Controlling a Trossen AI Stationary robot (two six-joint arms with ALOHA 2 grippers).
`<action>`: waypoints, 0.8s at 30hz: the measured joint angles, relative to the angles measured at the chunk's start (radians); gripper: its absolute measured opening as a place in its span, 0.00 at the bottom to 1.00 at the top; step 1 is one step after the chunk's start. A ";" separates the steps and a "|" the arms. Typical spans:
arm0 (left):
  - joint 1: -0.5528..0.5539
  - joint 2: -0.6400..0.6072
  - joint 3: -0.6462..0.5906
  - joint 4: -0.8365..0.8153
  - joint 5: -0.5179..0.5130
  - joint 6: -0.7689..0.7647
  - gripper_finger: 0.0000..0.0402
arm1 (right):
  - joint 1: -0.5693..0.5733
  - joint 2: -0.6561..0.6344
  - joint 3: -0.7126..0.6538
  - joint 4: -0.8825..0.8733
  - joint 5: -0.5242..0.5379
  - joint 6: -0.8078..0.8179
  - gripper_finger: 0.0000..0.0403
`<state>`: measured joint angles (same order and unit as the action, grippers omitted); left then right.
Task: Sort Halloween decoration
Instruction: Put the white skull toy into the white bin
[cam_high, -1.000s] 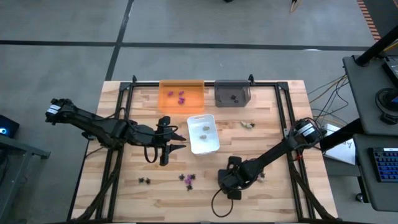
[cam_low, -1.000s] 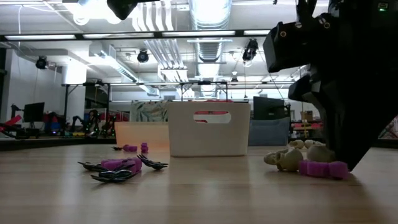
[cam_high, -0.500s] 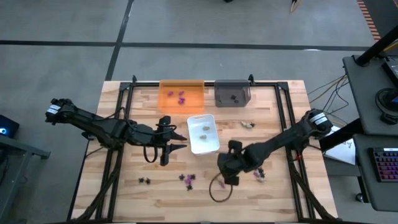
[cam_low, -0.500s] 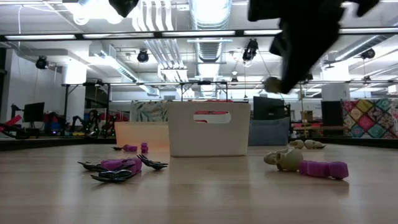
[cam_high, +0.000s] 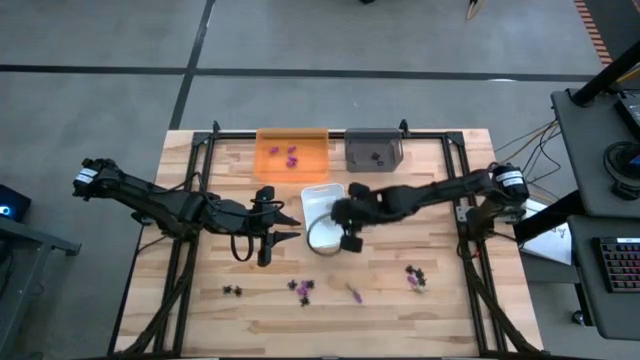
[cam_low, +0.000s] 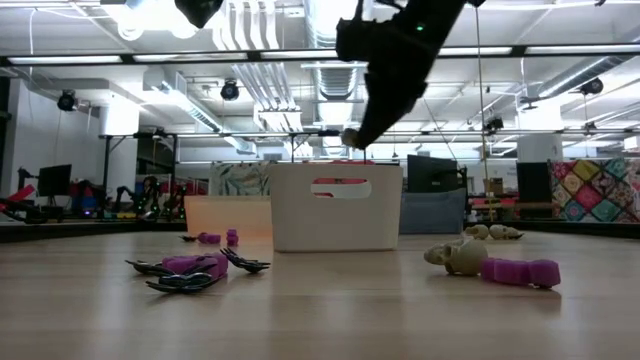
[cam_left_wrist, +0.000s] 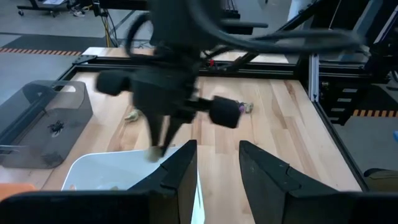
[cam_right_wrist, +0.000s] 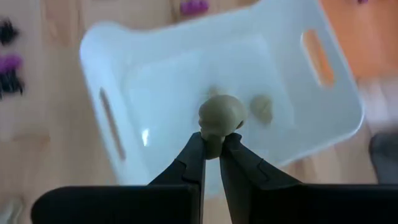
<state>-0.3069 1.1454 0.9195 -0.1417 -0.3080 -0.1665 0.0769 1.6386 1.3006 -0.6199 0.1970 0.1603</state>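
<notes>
Skull (cam_right_wrist: 221, 115), pale beige, pinched in my right gripper (cam_right_wrist: 211, 149) directly above the white tray (cam_right_wrist: 155, 56), where another beige piece (cam_right_wrist: 262, 107) lies. Beyond that tray, purple bits (cam_high: 291, 154) sit in the orange tray (cam_high: 268, 160), a black piece (cam_high: 375, 156) in the grey tray (cam_high: 358, 152). My left gripper (cam_high: 288, 227) waits beside the white tray, half-open, empty.

glossy white plastic tray (cam_high: 312, 195) mid-table on pale blond wood planks (cam_high: 440, 300), see-through orange tray (cam_high: 291, 155) behind it with purple bits inside, smoky grey tray (cam_high: 373, 152) beside that, pale beige skull piece (cam_right_wrist: 221, 114) over the white one, black arms
</notes>
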 joint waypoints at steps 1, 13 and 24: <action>0.000 0.000 0.000 0.000 0.000 0.000 0.25 | -0.020 0.000 0.000 0.022 -0.016 -0.014 0.07; 0.000 0.000 0.000 -0.006 0.000 -0.003 0.25 | -0.147 0.121 0.000 0.262 -0.122 -0.200 0.07; 0.000 0.000 0.000 -0.013 -0.021 -0.005 0.25 | -0.156 0.150 0.000 0.271 -0.092 -0.213 0.20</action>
<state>-0.3069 1.1454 0.9195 -0.1546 -0.3293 -0.1714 -0.0795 1.7889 1.3003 -0.3492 0.1055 -0.0532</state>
